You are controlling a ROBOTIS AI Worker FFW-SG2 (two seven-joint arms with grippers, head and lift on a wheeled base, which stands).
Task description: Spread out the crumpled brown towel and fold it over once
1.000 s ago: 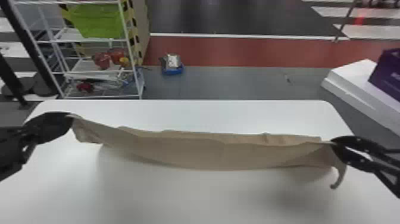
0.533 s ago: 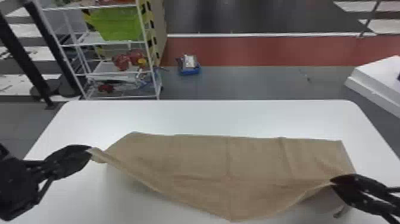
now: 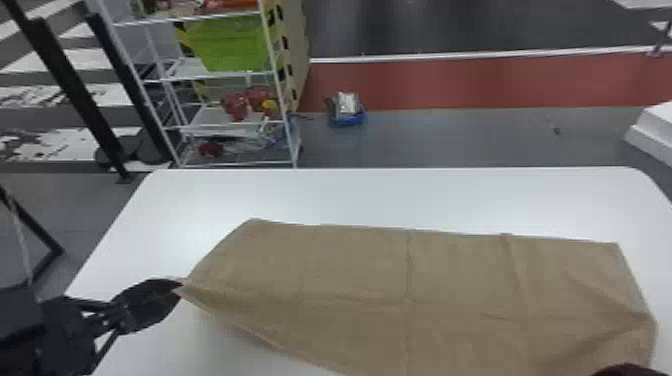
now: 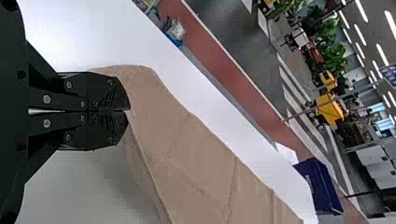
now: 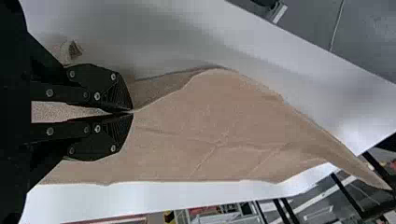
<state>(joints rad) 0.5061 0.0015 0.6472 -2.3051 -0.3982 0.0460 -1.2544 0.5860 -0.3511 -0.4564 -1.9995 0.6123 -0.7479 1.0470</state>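
Observation:
My left gripper [image 3: 176, 289] is over the table's left part, shut on the near left corner of the brown towel [image 3: 350, 280]. In the left wrist view the left gripper [image 4: 128, 111] pinches the towel [image 4: 187, 154], which slopes away from it. At the bottom right of the head view, a dark bit of the right gripper [image 3: 625, 371] touches the picture's edge by the towel. The right wrist view has the right gripper [image 5: 132, 112] shut on the towel [image 5: 219, 135], whose edge is drawn up in a fold. Creases cross the spread cloth.
The white table [image 3: 400, 195] extends beyond the towel's far edge. Behind its left side stands a white wire shelf [image 3: 220, 75] with a green bin [image 3: 227, 45]. A blue tray [image 3: 347, 117] lies on the floor; a white block [image 3: 652, 131] is at the right.
The towel, earlier a narrow hanging strip, now spreads broadly toward the table's near side. Both grippers moved nearer and lower while holding it, and the head view has shifted.

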